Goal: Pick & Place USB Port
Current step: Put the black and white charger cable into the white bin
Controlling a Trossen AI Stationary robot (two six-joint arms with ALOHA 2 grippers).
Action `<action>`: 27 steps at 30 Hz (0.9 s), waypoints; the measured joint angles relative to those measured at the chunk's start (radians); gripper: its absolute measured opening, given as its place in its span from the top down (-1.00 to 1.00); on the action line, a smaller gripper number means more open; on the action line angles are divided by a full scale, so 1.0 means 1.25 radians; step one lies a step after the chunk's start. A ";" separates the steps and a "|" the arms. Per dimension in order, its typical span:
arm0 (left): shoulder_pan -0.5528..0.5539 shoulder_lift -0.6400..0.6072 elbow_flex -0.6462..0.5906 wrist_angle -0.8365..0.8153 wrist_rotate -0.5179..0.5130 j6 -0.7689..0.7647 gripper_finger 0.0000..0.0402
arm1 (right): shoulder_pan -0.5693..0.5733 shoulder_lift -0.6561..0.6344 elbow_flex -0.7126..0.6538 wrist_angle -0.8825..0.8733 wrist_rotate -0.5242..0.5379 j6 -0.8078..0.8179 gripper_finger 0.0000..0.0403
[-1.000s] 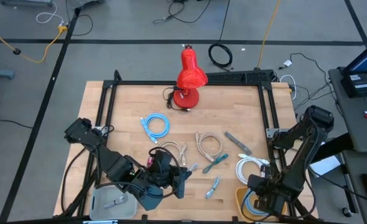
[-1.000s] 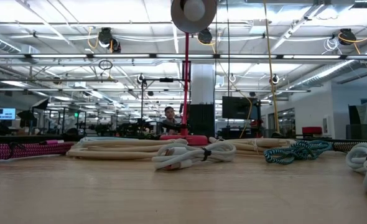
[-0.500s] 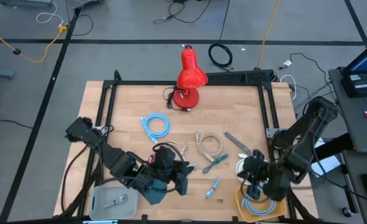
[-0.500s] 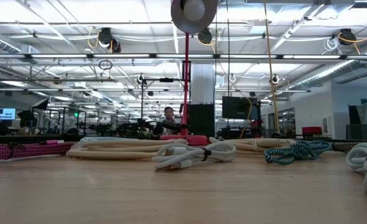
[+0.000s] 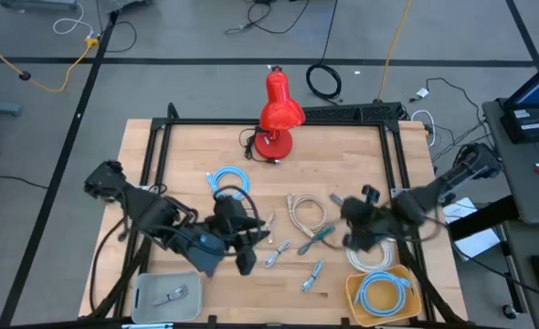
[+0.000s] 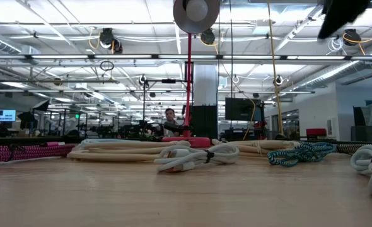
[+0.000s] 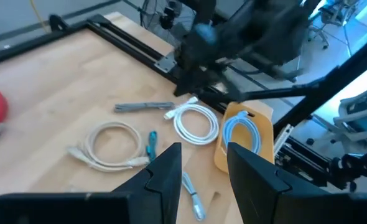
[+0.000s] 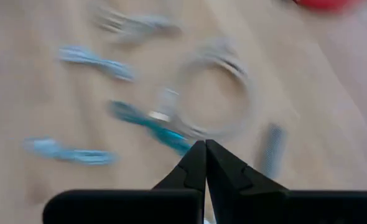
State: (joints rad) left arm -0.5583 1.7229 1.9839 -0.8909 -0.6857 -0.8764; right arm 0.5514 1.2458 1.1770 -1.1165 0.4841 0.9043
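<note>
1. Biggest change is the right arm. A second ago it was hunched over the round orange bowl (image 5: 380, 294) at 5 o'clock on the light wooden slatted table (image 5: 187, 151). Now it's swung up toward 3 o'clock, and the right gripper (image 8: 205, 163) hangs over the loose cables with its fingers pinched together and nothing between them.
2. That bowl now has a coiled light blue cable (image 5: 382, 292) sitting in it, in plain sight, so I'd say that drop-off is done and the arm's heading for the next one.
3. The left arm moved too, from 7 o'clock near the grey rectangular tray (image 5: 164, 297) up toward centre-left. The left gripper (image 7: 203, 167) is parted about halfway and holds nothing.
4. Still waiting mid-table: a white cable coil (image 5: 368, 251), a cream cable coil (image 5: 308, 216) and a small teal braided cable (image 5: 315, 238).
5. The red desk lamp (image 5: 278, 114) at 12 o'clock hasn't budged.
</note>
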 joint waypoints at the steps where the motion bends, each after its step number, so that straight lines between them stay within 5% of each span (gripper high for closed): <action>1: 0.000 -0.006 0.000 -0.006 -0.003 0.000 0.35 | -0.033 0.000 -0.020 -0.021 -0.024 0.009 0.95; 12: -0.029 -0.019 0.000 -0.070 -0.036 -0.040 0.35 | -0.314 0.000 -0.288 0.165 -0.255 -0.133 0.17; 18: -0.055 -0.019 0.000 -0.090 -0.055 -0.078 0.35 | -0.378 0.000 -0.392 0.202 -0.284 -0.147 -0.13; 23: -0.075 -0.019 0.000 -0.100 -0.082 -0.099 0.35 | -0.395 0.000 -0.456 0.248 -0.313 -0.120 -0.04; 27: -0.087 -0.019 0.000 -0.117 -0.102 -0.126 0.35 | -0.395 -0.003 -0.492 0.313 -0.347 -0.096 0.35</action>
State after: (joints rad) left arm -0.6670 1.6989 1.9839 -1.0366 -0.8132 -1.0343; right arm 0.0582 1.2423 0.5617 -0.7258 0.0510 0.7845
